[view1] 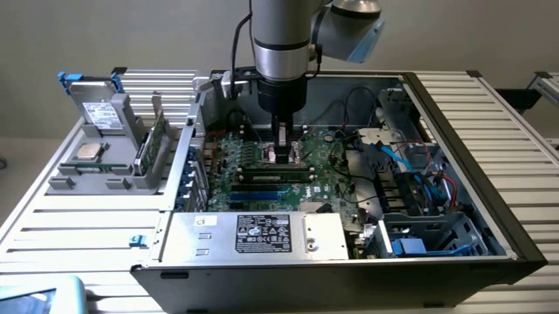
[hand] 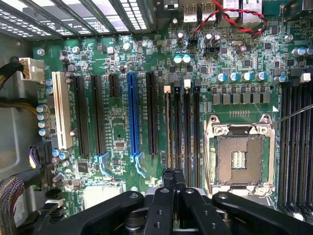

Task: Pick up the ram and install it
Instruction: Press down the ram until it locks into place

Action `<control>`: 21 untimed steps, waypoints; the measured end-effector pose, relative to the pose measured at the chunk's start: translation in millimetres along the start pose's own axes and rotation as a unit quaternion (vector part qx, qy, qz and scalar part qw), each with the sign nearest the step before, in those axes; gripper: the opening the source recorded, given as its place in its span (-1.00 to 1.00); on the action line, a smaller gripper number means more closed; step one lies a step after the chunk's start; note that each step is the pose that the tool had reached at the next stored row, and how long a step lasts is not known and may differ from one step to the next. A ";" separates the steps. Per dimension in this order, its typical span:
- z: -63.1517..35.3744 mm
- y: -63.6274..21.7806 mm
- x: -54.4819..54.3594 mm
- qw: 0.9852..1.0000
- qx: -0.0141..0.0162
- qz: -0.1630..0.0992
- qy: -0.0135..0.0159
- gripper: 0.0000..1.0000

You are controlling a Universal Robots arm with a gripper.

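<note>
The ram (view1: 277, 174), a long narrow green stick with dark chips, stands on edge in a memory slot of the motherboard (view1: 253, 147) inside the open computer case. My gripper (view1: 281, 156) hangs straight down just behind it, over the middle of the board. In the wrist view the black fingers are pressed together, so the gripper (hand: 173, 177) is shut with nothing between them. Its tips sit over one end of the row of memory slots (hand: 183, 127), next to the bare processor socket (hand: 238, 159). Whether the tips touch the ram I cannot tell.
On the exterior view's left, a grey holder (view1: 105, 180) carries a green board (view1: 156, 145) on edge, a square silver chip (view1: 88, 152) and a grey drive with blue tabs (view1: 98, 108). The case holds a power supply (view1: 253, 234), cables (view1: 410, 163) and a drive cage (view1: 436, 239).
</note>
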State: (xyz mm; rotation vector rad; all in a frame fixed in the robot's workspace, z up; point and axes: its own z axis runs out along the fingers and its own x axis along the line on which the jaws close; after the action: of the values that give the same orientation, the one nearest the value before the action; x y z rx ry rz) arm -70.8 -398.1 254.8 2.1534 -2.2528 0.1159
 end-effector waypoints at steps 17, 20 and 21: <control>0.1 0.0 0.0 0.998 -0.004 0.063 0.002 -0.78; 0.1 0.0 0.0 0.996 -0.006 0.088 0.003 -0.78; 0.1 0.0 0.0 0.995 -0.007 0.096 0.004 -0.78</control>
State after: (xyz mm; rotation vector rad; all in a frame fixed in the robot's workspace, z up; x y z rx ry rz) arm -70.8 -398.1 254.7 1.9222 -2.4444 0.1116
